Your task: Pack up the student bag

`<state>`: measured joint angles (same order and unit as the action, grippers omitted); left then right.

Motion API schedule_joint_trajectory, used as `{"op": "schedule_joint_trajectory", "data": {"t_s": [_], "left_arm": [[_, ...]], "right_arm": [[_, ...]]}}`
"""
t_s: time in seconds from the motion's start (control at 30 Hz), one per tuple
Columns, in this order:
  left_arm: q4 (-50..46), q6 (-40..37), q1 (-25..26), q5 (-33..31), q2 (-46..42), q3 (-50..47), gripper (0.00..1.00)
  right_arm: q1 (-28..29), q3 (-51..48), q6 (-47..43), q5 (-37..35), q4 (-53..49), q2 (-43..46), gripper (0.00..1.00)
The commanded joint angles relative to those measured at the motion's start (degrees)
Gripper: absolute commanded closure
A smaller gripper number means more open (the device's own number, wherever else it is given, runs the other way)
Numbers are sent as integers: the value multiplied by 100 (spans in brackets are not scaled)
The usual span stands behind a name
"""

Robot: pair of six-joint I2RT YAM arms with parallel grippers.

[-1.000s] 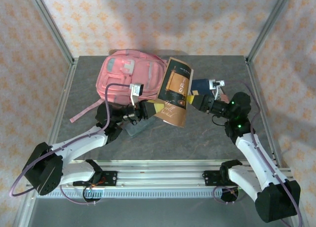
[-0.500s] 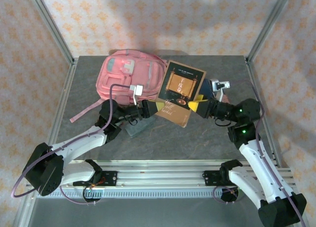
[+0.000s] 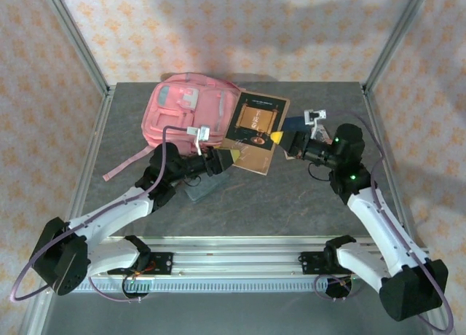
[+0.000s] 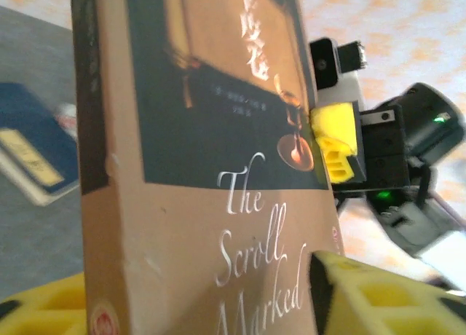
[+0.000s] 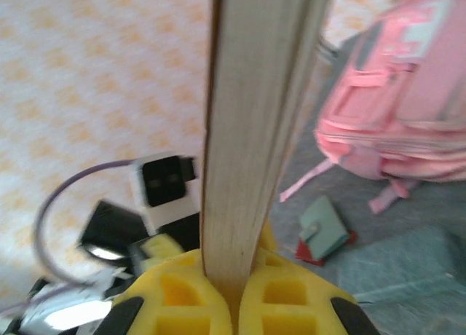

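Right gripper (image 3: 279, 137) is pinched tight on the book (image 3: 255, 127), folks. From its wrist camera you see both yellow fingers (image 5: 182, 298) pressed together on the page edge, no daylight between them. Over on the other side, the left gripper (image 3: 234, 156) sits at the book's lower-left corner with its yellow fingers (image 4: 378, 291) standing apart, one on each side of the cover. Whether either pad presses the book, I cannot tell from here.

So the book hangs between the two arms, brown cover with a dark panel facing up, and the words "The Scroll Marked" are readable in white script from the left wrist. It is tilted, its upper-left corner overlapping the right edge of the student bag (image 3: 186, 109) as seen from above.

That bag lies flat at the back left of the grey table (image 3: 306, 204), pink all over, teal and white patches up, one strap trailing towards the left edge. Behind the right gripper a dark blue book (image 3: 294, 121) rests on the table. Just by the left arm's forearm lies a flat grey-teal pouch (image 3: 198, 191).
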<state>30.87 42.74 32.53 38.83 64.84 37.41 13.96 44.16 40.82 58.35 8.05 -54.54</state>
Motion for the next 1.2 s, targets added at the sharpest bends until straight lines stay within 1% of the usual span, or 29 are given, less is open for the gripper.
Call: {"op": "schedule_joint_trajectory", "data": {"t_s": [0.0, 0.07, 0.17, 0.33, 0.47, 0.63, 0.73, 0.8, 0.93, 0.97, 1.0, 1.03, 1.07, 1.1, 1.17], "left_arm": [[-1476, -1245, -1, -1435, -140, 555, 36], [-1985, -1658, -1, -2094, 21, 745, 35], [-2454, -1980, -1, -3003, 488, 1103, 34], [-2993, -2329, -1, -3935, 1745, 2077, 33], [-3568, -2666, -1, -4724, 2950, 3198, 32], [-4177, -2961, -1, -5415, 4379, 4672, 30], [-4458, -3162, -1, -5990, 5225, 5417, 30], [-4597, -3369, -1, -6334, 5715, 5888, 30], [-5030, -3632, -4, -6771, 6582, 6750, 36], [-5170, -3633, -10, -6881, 6779, 6961, 38], [-5245, -3649, -10, -6968, 6920, 7106, 42], [-5274, -3674, -18, -6951, 7014, 7180, 50], [-5254, -3685, -35, -6914, 7073, 7195, 60], [-5233, -3681, -57, -6852, 7115, 7188, 75], [-5214, -3668, -106, -6630, 7156, 7160, 100]], "right_arm": [[-206, -152, -162, -788, 50, 157, 100], [-359, -287, -153, -993, 8, 222, 100], [-486, -428, -192, -1275, -130, 326, 100], [-569, -608, -275, -1765, -348, 577, 100], [-582, -675, -396, -2084, -574, 790, 100], [-587, -724, -492, -2179, -765, 937, 100], [-593, -742, -513, -2156, -814, 980, 100], [-587, -759, -513, -2126, -815, 1023, 100], [-591, -758, -546, -2100, -858, 1029, 100], [-588, -753, -541, -2091, -854, 1024, 100], [-588, -759, -540, -2083, -858, 1025, 100], [-587, -764, -532, -2082, -850, 1025, 100], [-589, -772, -523, -2082, -850, 1025, 100], [-588, -779, -522, -2079, -842, 1025, 100], [-593, -801, -513, -2073, -819, 1021, 100]]}}
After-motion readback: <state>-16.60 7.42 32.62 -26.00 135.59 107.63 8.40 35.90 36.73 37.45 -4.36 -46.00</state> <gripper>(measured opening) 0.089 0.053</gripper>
